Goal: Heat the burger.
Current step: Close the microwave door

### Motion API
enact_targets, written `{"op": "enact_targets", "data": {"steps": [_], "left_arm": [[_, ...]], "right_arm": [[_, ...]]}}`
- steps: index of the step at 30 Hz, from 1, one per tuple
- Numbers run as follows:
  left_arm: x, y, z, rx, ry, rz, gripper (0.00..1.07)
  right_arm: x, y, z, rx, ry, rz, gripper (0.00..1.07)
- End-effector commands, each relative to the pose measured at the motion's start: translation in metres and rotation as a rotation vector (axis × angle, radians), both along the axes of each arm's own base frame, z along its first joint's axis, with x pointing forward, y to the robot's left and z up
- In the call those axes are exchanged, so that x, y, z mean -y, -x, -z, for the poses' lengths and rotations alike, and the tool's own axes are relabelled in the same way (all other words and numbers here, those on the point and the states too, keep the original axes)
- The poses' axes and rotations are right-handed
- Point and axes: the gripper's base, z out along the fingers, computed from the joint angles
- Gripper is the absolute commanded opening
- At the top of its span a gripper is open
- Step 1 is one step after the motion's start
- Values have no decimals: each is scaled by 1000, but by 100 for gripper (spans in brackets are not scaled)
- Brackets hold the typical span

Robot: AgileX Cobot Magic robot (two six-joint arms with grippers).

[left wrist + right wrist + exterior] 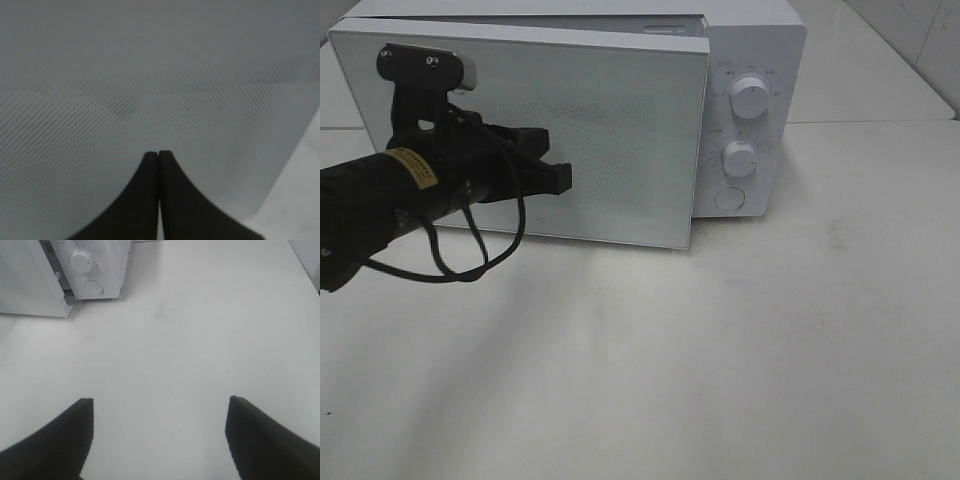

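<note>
The right hand (160, 401) hangs over the white surface (740, 360). Its two fingers are spread wide apart and there is nothing between them. It is well away from the microwave (755, 50).

The left hand (562, 179) is much nearer to the microwave. Its two fingers are pressed flat together and hold nothing. It points straight at the big dotted door (620, 130). The tips are just in front of the door's face, and I cannot tell if they touch it.

The door is not quite closed. Its edge by the two knobs (749, 98) sticks out a little from the white box.

The burger does not show in any view. It may be inside, behind the door, but the door hides that.

So the left hand is the one for the next job, I think. The door lies straight ahead of it, and a push forward, nearer the sticking-out edge, should swing it closed.
</note>
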Motion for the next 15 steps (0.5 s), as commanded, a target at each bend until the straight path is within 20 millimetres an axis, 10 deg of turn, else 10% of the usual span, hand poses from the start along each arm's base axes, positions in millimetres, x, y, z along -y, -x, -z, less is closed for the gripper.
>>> {"op": "enact_targets", "data": {"steps": [1,15], "left_arm": [[10,-6,-3,2,33,-24,0],[53,-40,-15,62,31,-90,0]], "right_arm": [[0,4,0,37,-4,3,73],[0,4,0,37,-4,3,72]]}}
